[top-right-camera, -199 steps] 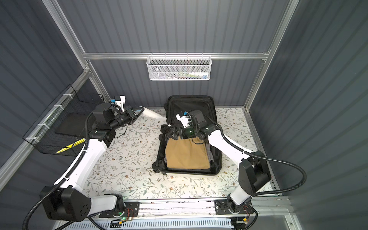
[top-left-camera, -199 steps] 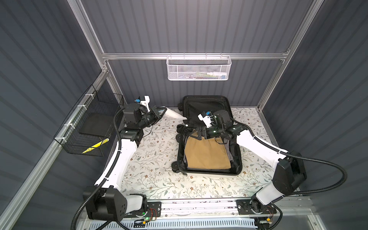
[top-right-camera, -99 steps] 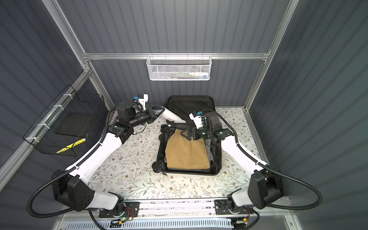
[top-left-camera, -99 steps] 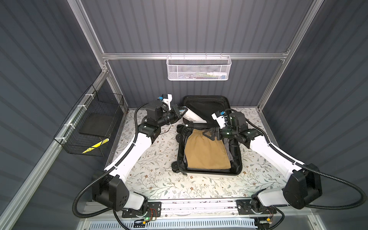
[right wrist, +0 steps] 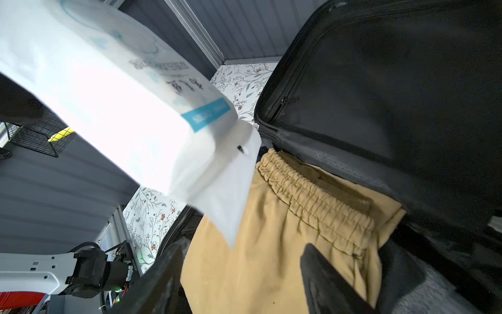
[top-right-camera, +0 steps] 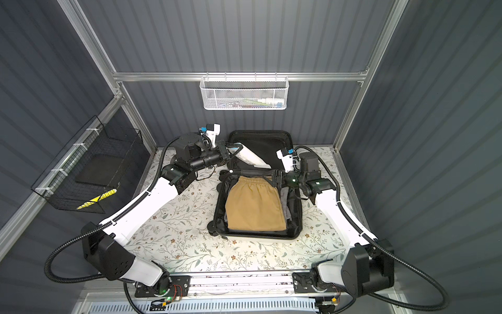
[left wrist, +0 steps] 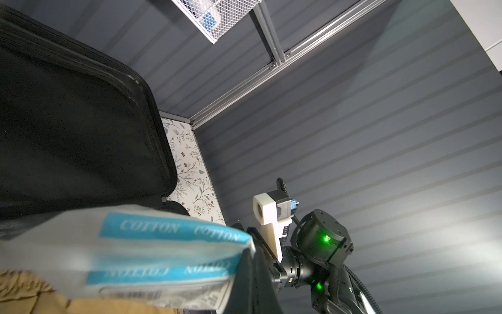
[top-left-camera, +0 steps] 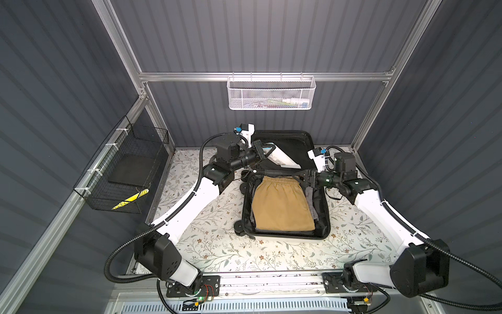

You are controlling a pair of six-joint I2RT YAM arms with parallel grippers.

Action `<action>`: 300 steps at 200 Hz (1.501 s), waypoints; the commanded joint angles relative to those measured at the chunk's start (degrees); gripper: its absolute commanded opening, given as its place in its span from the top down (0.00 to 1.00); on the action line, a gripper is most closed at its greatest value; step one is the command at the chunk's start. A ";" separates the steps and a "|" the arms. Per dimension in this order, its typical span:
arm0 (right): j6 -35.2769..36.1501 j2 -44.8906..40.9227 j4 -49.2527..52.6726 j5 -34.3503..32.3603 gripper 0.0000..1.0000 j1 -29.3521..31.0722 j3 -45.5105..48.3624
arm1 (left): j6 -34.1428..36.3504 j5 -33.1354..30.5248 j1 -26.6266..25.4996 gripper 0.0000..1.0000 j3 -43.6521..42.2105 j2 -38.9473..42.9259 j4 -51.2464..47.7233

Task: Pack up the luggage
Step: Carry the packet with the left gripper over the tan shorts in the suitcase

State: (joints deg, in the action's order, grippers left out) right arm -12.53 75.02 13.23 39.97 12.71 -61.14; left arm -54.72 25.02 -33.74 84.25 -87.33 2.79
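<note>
As the left gripper (top-left-camera: 267, 150) clamps the white packet (top-left-camera: 284, 159), slanting down-right at frame centre, the open luggage (top-left-camera: 288, 236) lies just below it; the right gripper (top-left-camera: 303, 177), jaws apart, hovers over the tan shorts (top-left-camera: 282, 206)

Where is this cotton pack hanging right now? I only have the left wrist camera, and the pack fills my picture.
Observer: In both top views the pack, pinched at one end by the left gripper, slants down in front of the suitcase lid, with its free end toward the right arm.
Operator: What's already packed?
Observer: Tan shorts cover most of the lower half, with the waistband at the hinge end.
Operator: And the right gripper?
Observer: The right gripper sits at the right end of the waistband. The right wrist view shows its jaws apart.
</note>
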 commanded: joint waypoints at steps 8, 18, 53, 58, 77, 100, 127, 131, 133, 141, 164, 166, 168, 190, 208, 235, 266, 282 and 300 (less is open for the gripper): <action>1.60 -0.41 -0.32 2.83 0.31 -0.71 -0.78 | -0.56 -0.57 -1.61 1.00 3.17 -1.69 1.20; 1.89 -0.40 -0.03 2.83 0.32 -1.13 -1.28 | -0.56 -0.66 -2.02 1.00 3.53 -2.01 1.18; 2.17 -0.24 0.32 3.99 0.35 -2.68 -2.62 | -0.48 -0.76 -3.25 1.00 3.99 -2.58 0.83; 2.28 -0.13 0.32 4.14 0.36 -2.93 -2.82 | -0.53 -0.78 -3.35 1.00 3.99 -2.65 0.82; 2.68 0.06 0.69 4.60 0.41 -3.52 -3.51 | -0.50 -0.98 -3.83 1.00 3.99 -2.76 0.74; 2.72 0.24 0.64 5.16 0.47 -4.43 -3.98 | -0.55 -0.98 -4.31 1.00 4.06 -3.00 0.75; 2.10 0.59 -0.11 6.01 0.67 -5.06 -4.29 | -0.54 -1.08 -4.58 1.00 4.26 -3.54 0.64; 2.01 0.50 -0.22 6.11 0.71 -5.05 -4.25 | -0.56 -1.06 -4.66 1.00 4.26 -3.59 0.64; 1.93 0.48 -0.29 6.14 0.73 -5.06 -4.25 | -0.56 -1.05 -4.67 1.00 4.26 -3.63 0.64; 1.73 0.38 -0.37 6.12 0.80 -5.14 -4.02 | -0.49 -1.08 -4.67 1.00 4.26 -3.80 0.64; 1.30 -0.59 -0.37 5.53 0.97 -5.24 -3.03 | -0.30 -1.10 -4.67 1.00 3.87 -4.25 0.83; 1.29 -0.76 -0.37 5.42 0.98 -5.24 -2.91 | -0.23 -1.11 -4.67 1.00 3.83 -4.30 0.82; 1.22 -0.89 -0.39 5.40 0.99 -5.24 -2.73 | -0.28 -1.11 -4.67 1.00 3.80 -4.33 0.82; 0.21 -3.02 -0.50 4.03 1.00 -5.33 -0.51 | 0.25 -1.06 -4.67 1.00 3.06 -4.85 0.93; -0.87 -5.10 -0.18 2.96 1.00 -5.33 1.68 | 0.75 -1.00 -4.67 1.00 2.53 -5.38 0.93; -2.41 -8.34 0.23 1.31 1.00 -5.33 5.15 | 1.24 -0.83 -4.67 1.00 1.68 -6.18 1.46; -3.50 -9.93 0.31 -0.87 1.00 -5.32 8.15 | 2.22 -0.54 -4.67 1.00 -0.87 -6.49 2.62; -3.97 -9.38 0.25 -1.83 1.00 -5.25 8.88 | 2.99 -0.67 -4.59 1.00 -2.25 -6.85 3.00; -4.43 -8.78 0.29 -3.58 1.00 -5.19 9.44 | 4.06 0.15 -4.58 1.00 -2.69 -7.79 3.94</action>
State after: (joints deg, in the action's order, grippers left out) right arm -15.75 65.80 13.37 39.18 7.55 -52.71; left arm -53.56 24.01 -37.95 82.54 -93.69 3.97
